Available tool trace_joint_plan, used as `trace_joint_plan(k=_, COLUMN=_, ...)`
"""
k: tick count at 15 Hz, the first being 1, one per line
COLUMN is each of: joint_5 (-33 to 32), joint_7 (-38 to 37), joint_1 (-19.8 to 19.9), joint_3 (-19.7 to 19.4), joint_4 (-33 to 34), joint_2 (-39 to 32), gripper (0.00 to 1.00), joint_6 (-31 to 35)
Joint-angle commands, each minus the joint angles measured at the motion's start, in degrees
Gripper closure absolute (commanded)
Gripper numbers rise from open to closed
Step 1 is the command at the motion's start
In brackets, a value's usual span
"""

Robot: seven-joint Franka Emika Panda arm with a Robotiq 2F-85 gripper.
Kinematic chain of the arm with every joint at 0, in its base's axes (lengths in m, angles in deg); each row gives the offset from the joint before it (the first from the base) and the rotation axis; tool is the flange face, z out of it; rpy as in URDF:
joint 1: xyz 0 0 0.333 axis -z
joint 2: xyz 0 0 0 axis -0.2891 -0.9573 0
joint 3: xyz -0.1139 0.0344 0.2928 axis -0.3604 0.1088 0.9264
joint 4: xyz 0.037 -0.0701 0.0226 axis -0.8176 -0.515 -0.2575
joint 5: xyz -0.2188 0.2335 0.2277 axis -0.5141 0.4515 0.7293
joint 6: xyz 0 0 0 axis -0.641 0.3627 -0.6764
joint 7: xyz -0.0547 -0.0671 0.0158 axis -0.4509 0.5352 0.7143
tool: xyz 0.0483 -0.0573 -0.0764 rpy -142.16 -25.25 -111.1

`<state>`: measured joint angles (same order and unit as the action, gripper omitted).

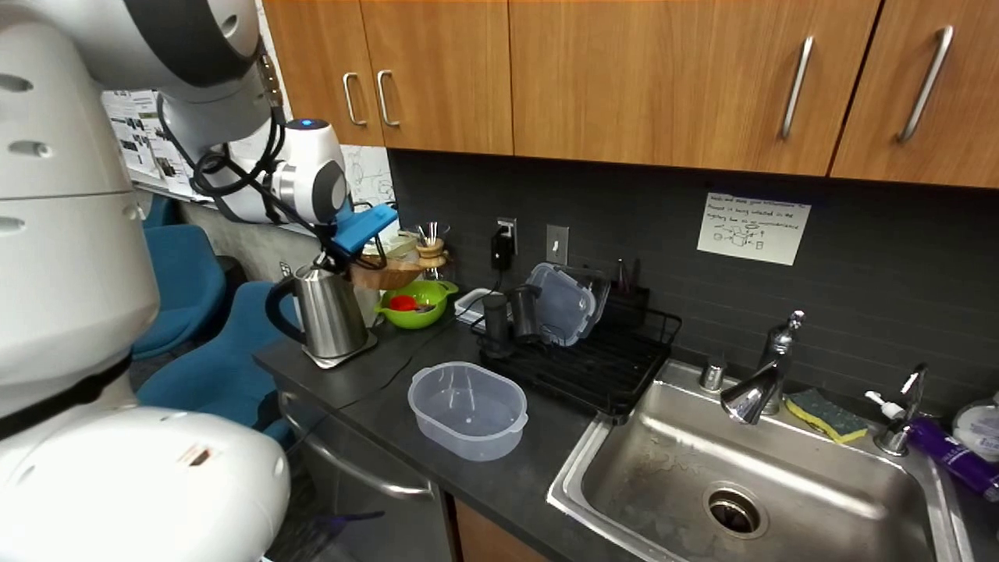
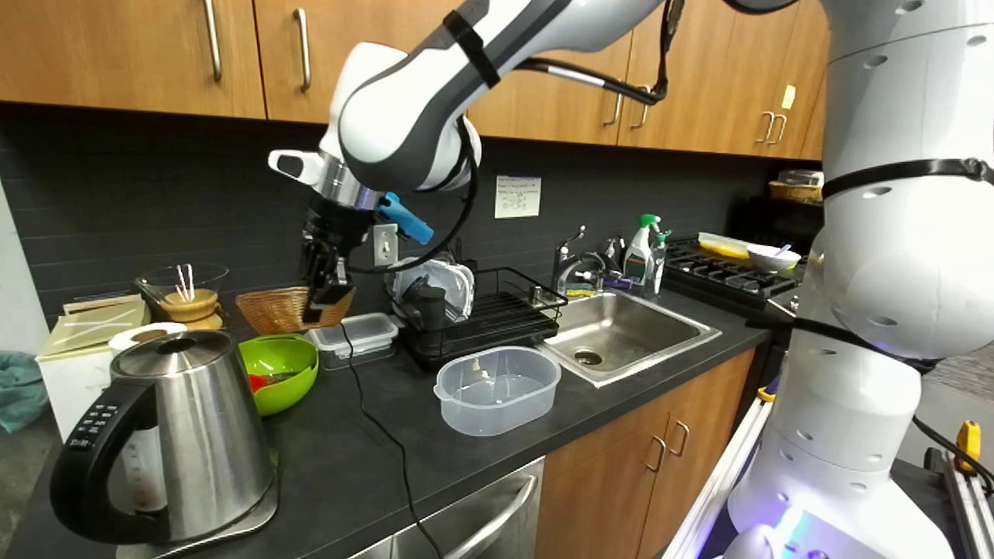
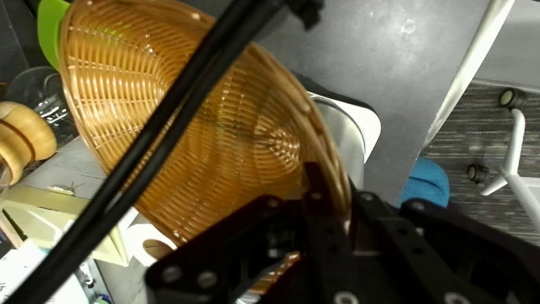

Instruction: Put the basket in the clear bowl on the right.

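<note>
A brown wicker basket (image 1: 388,274) hangs in the air near the kettle and the green bowl; it also shows in an exterior view (image 2: 273,309) and fills much of the wrist view (image 3: 168,114). My gripper (image 3: 333,190) is shut on the basket's rim, with one finger inside and one outside. In an exterior view the gripper (image 2: 320,299) points down at the basket's side. The basket looks empty. The clear oval bowl (image 1: 462,437) stands upright on the dark counter beside the dish rack, apart from the basket; it also shows in an exterior view (image 2: 501,411).
A steel kettle (image 1: 328,316) stands at the counter's end. A green bowl (image 1: 431,295) with a red item is near the basket. A black dish rack (image 1: 577,375) and a sink (image 1: 624,460) lie beyond the clear bowl. A black cord (image 2: 380,425) crosses the counter.
</note>
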<state>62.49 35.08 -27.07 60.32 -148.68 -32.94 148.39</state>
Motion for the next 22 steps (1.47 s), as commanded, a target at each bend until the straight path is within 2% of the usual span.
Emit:
trace_joint_plan(k=1, joint_5=-3.0, joint_7=-9.9, joint_1=-2.2, joint_3=-0.3, joint_4=-6.9, joint_2=6.3, gripper=0.98, joint_6=4.8)
trace_joint_plan(k=8, joint_5=-12.4, joint_7=-33.4, joint_1=-6.2, joint_3=-0.3, joint_4=-9.2, joint_2=6.2, gripper=0.98, joint_6=15.5)
trace_joint_plan(k=12, joint_5=-18.3, joint_7=-47.3, joint_1=-8.5, joint_3=-3.1, joint_4=-8.7, joint_2=3.5, gripper=0.98, joint_6=22.1)
trace_joint_plan(k=16, joint_5=-23.2, joint_7=-58.7, joint_1=-12.0, joint_3=-8.4, joint_4=-8.4, joint_2=1.4, gripper=0.98, joint_6=27.1)
trace_joint_plan(k=22, joint_5=-28.4, joint_7=-69.4, joint_1=-22.4, joint_3=-20.8, joint_4=-7.0, joint_2=0.1, gripper=0.98, joint_6=28.1)
